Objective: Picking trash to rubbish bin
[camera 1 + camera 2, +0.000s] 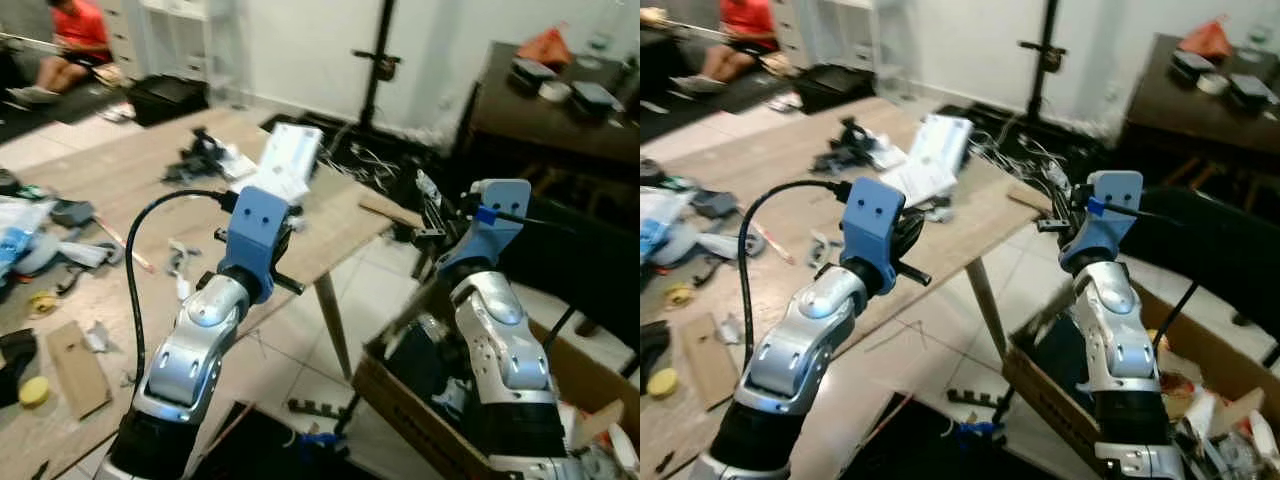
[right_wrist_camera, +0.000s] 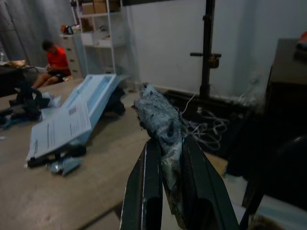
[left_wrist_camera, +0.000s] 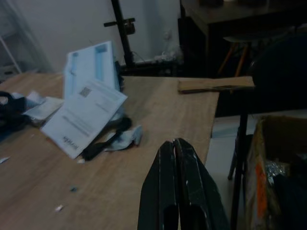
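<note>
right gripper pinches a grey wad, mid-carry; next it must lower over the box; left gripper pressed together

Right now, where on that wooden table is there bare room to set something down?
Bare wood runs along the near edge of the table, between the white paper sheets and the cardboard strip at the far corner. The far-left end is crowded with scattered trash; white cables clutter the floor behind the table.

Two silver arms raised over a littered wooden table, cardboard box below
</note>
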Motion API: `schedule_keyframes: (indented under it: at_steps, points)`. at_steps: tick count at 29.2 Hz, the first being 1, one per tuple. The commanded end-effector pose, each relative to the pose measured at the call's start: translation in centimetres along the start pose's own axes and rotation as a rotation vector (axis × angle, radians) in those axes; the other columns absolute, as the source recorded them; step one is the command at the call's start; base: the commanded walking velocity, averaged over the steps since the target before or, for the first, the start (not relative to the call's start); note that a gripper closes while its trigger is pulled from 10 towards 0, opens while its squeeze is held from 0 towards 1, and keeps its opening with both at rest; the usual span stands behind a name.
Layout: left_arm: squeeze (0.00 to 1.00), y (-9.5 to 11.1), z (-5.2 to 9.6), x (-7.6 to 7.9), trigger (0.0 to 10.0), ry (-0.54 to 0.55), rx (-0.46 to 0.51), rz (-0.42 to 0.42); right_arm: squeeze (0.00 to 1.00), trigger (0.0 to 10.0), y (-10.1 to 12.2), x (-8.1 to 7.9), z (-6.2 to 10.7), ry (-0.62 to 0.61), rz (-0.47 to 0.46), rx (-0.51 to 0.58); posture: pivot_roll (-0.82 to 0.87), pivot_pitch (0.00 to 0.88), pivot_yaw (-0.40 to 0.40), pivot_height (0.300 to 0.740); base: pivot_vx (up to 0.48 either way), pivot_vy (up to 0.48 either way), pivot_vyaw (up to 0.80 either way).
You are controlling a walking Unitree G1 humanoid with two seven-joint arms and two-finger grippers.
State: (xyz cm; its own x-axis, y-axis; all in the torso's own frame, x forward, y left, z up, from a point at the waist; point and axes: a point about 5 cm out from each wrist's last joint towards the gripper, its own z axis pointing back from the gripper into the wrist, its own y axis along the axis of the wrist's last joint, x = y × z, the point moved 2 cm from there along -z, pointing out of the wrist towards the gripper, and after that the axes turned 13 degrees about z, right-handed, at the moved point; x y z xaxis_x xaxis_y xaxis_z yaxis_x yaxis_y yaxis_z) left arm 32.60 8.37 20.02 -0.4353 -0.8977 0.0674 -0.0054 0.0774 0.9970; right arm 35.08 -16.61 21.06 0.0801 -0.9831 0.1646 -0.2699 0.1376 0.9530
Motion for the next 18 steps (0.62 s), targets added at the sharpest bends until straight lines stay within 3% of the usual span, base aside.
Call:
schedule_keyframes:
  at_steps: [1,9,18]
  points:
    - [0.00,-0.1,0.1,0.1,10.0,-0.003,-0.006,-0.002,0.00,10.0,0.0,0.1,0.0,-0.002,0.015,-0.008,0.16,0.072,0.014,0.740,0.000,0.000,-0.80]
    - [0.00,-0.1,0.1,-0.6,10.0,0.047,0.007,-0.004,0.00,10.0,-0.3,0.0,0.1,-0.002,0.019,-0.025,0.16,0.074,0.012,0.740,0.000,0.000,-0.80]
    - [0.00,-0.5,0.2,-1.2,10.0,0.070,-0.029,0.047,0.00,10.0,-1.3,-0.1,0.5,-0.002,0.003,-0.073,0.15,0.079,0.013,0.740,0.000,0.000,-0.80]
